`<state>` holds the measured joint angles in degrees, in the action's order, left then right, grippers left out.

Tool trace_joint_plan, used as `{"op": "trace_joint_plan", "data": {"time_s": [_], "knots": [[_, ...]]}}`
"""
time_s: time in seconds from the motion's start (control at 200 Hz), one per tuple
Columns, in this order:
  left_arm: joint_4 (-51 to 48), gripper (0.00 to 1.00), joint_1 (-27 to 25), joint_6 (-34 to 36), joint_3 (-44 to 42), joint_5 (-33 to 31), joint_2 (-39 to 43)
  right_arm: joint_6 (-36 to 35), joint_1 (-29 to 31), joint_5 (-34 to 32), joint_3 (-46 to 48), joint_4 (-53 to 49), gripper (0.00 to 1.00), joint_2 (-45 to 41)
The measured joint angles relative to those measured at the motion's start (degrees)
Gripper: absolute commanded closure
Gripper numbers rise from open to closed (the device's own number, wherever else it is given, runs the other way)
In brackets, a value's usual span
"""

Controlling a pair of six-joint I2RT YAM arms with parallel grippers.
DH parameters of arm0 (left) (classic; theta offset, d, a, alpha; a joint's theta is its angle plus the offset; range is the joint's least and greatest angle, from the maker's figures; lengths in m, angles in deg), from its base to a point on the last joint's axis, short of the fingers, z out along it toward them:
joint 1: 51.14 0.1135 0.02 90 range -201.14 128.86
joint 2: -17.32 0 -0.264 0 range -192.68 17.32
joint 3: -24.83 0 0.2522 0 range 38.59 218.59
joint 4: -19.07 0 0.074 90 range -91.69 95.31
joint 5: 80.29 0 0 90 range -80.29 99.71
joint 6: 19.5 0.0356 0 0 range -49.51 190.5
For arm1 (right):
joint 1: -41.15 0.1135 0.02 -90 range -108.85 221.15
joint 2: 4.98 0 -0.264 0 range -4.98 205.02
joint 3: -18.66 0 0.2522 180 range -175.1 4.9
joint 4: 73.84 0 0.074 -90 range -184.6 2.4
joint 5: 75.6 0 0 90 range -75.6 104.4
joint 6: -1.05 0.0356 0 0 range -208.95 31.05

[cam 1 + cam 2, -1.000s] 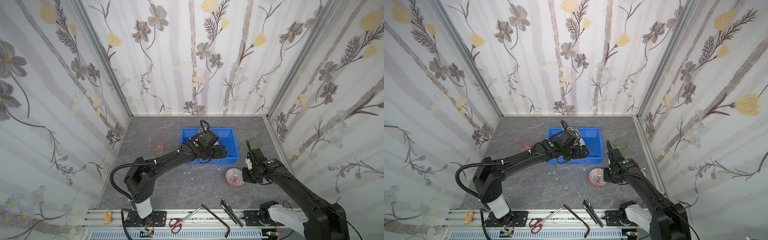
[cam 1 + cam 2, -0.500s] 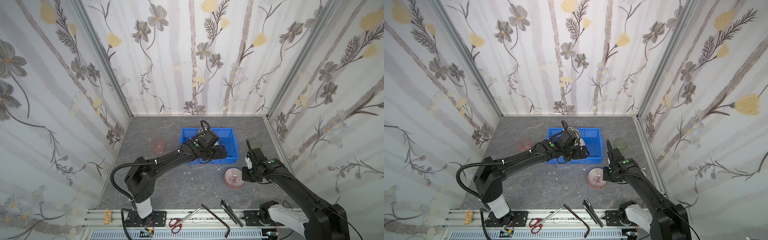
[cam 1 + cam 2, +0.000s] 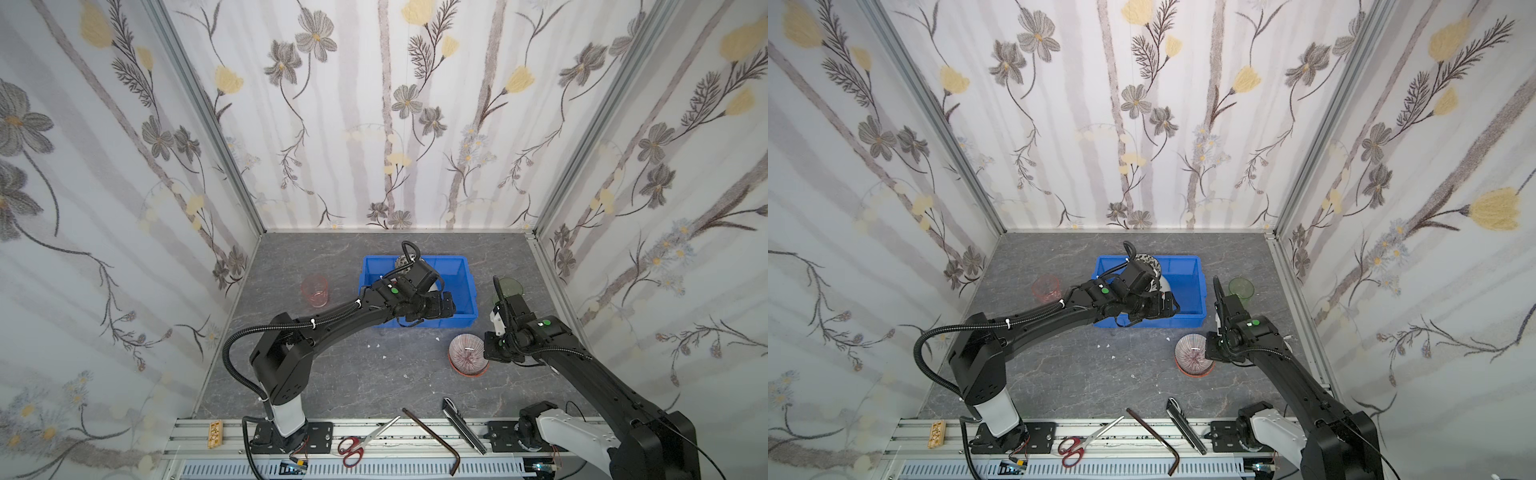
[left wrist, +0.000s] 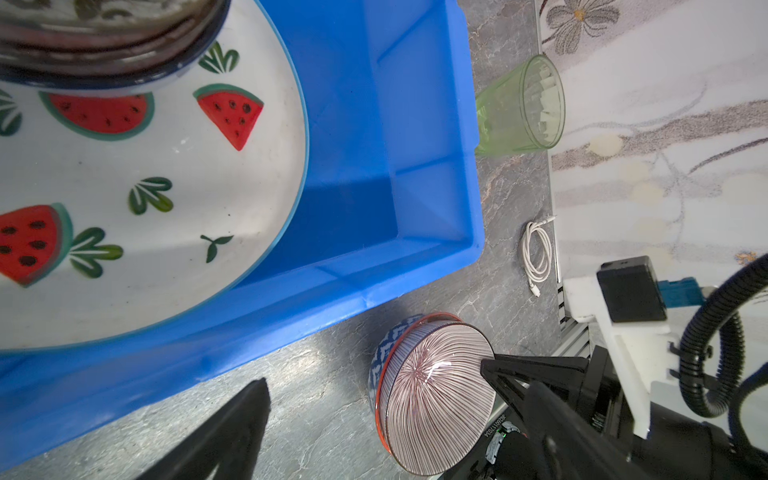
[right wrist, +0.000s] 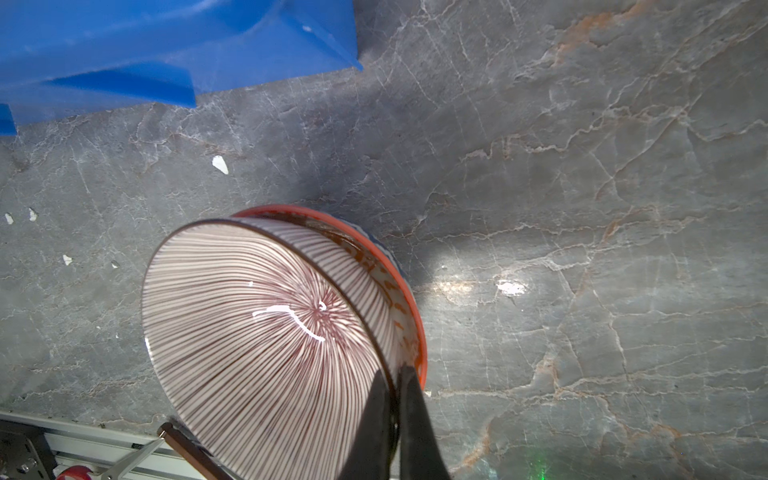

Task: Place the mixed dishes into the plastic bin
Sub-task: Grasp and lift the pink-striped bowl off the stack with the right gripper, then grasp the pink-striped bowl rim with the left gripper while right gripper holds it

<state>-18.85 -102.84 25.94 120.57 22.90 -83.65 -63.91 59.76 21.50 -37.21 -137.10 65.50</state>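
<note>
Blue moulded plastic, smooth and glossy, forms the plastic bin [image 3: 470, 286] [image 3: 1201, 286] [image 4: 415, 166] [image 5: 124, 41], a low rectangular tub with a rolled rim that stands toward the rear middle of the grey, marble-veined surface [image 3: 332, 374]. Inside it lies the round glazed watermelon plate [image 4: 166, 166]. A dark leafy bowl [image 4: 104, 41] [image 3: 404, 262] [image 3: 1148, 261] is stacked on the plate's far part.

The left hand [image 3: 445, 305] [image 3: 1169, 307] hangs over the bin's front wall with its jaws spread wide and nothing between them.

Just in front of the bin's front right corner sits the striped bowl [image 3: 467, 351] [image 3: 1192, 353] [image 4: 436, 399] [image 5: 257, 332]. It is a glossy ceramic dish with fine maroon lines fanning out from its centre. It is nested a little askew in the orange-rimmed bowl [image 4: 384, 345] [image 5: 399, 282], whose outside is blue and white.

The right hand [image 3: 492, 348] [image 3: 1212, 349] [image 4: 487, 365] [image 5: 397, 376] is closed on the striped bowl's rim at the side nearest the surface's right edge, with one finger inside the wall and one outside it.

A ribbed clear green tumbler [image 3: 509, 284] [image 3: 1241, 287] [image 4: 519, 108] stands upright beside the bin's right wall, near the surface's right edge. A pink tumbler [image 3: 315, 291] [image 3: 1046, 289] stands off the bin's left wall. A coiled white cable [image 4: 538, 253] lies by the right edge.

Compared with a second ago, the top views show almost no change. Both arms, the bin and the tumblers are in the same places, and the nested bowls have barely shifted.
</note>
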Motion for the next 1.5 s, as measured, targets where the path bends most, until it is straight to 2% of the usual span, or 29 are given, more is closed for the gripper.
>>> {"op": "trace_joint_plan", "data": {"time_s": [0.969,1.184,1.504], "knots": [[0.33,0.16,-4.57,0.22,-2.6,3.17,-0.35,-1.53,0.0,0.46,-10.05,-5.99,0.98,-0.76],[0.33,0.25,-4.61,0.22,-2.58,3.37,-0.98,-1.73,0.02,0.44,-12.44,-6.82,0.98,0.59],[0.33,0.48,-4.61,0.63,-2.19,3.39,-1.64,-2.19,0.44,0.37,-14.78,-6.86,0.98,2.25]]}}
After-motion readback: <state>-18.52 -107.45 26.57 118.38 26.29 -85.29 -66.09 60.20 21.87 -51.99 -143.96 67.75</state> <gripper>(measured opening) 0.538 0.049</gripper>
